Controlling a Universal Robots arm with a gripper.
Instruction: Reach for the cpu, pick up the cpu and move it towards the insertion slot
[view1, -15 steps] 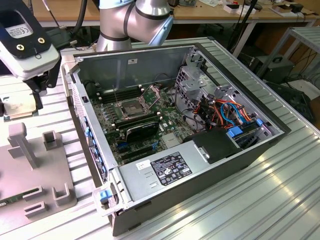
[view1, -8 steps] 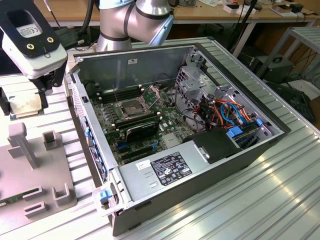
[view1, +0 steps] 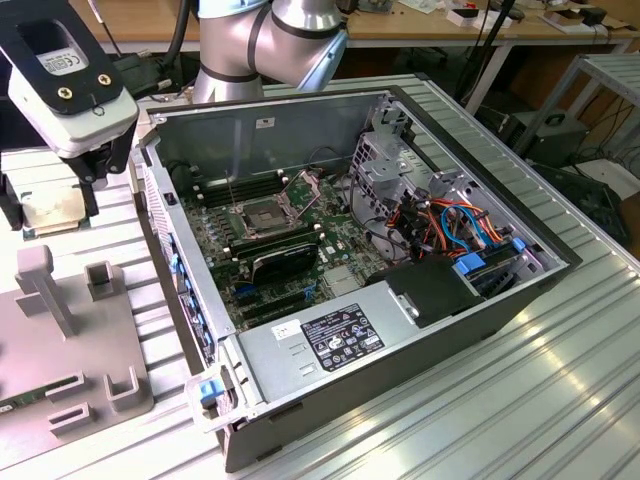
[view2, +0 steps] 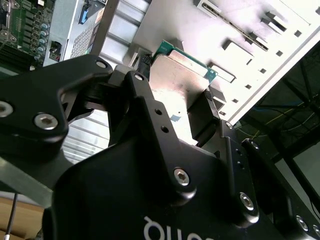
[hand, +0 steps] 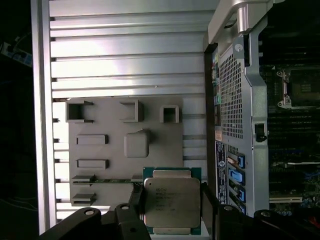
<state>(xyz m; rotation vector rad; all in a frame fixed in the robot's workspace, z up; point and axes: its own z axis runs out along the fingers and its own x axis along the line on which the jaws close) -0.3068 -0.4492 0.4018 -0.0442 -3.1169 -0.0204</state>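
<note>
First wrist view: gripper (hand: 172, 212) has its two black fingers (hand: 136, 200) flanking the cpu (hand: 171, 201), one on each opposite edge, heat-spreader face toward the camera; looks like a side pinch so the flat top and contact side stay untouched. Second wrist view agrees: cpu (view2: 182, 75) sits between the finger tips, green substrate edge showing past them. It's lifted clear, not resting on its seat. Exterior view: gripper (view1: 88, 172) hangs over the grey fixture plate (view1: 60, 350) on the exterior view's left, cpu (view1: 48, 212) just below it, outside the open PC case (view1: 400, 330). Insertion slot (view1: 262, 215) is on the motherboard inside the case, well apart from the chip, frame open, dark centre bare.
</note>
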